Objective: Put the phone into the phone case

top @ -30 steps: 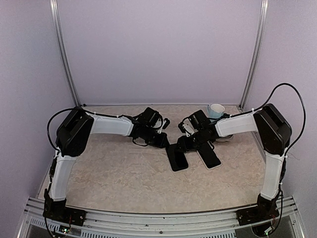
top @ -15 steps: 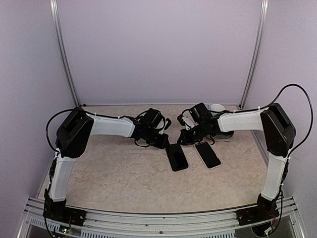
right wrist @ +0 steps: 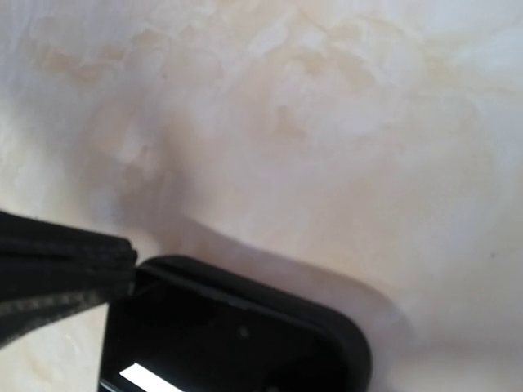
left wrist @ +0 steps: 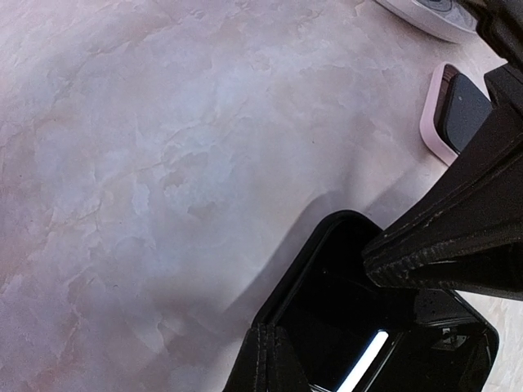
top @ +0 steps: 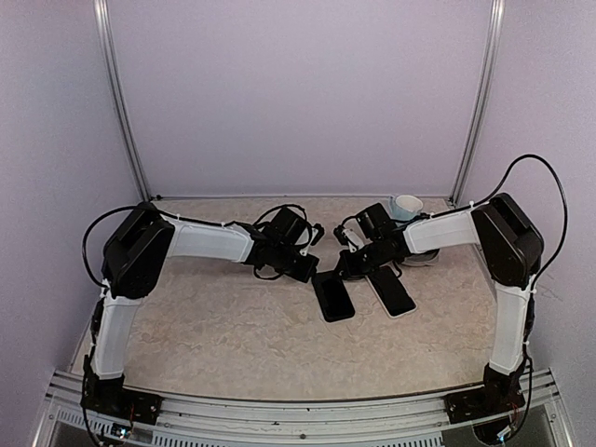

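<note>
Though both arms reach in toward the middle of the desk (top: 214,317), each ends in closed jaws. The left gripper (top: 313,270) comes in from the left and the right gripper (top: 358,267) from the right, and their tips stand near each other over the far short end of the phone case (top: 332,296). In the left wrist view a dark fingertip (left wrist: 265,363) sits right at the case's rim, and a second dark, wedge-shaped finger reaches over the phone lying in it from the right; whether either presses on the case I cannot tell. The case is black and lies flat, open side up, a little right of the desk's middle, its length running from the grippers toward the near edge. The phone's screen in it is glossy and reflects a strip of light. Another item (top: 393,291), dark-faced with a pale rim, lies flat just to the right of the case, roughly parallel and apart from it. Farther out, a white dish (top: 424,258) sits under the right forearm toward the right edge, and a pale cup (top: 406,206) stands by the far right corner.
</note>
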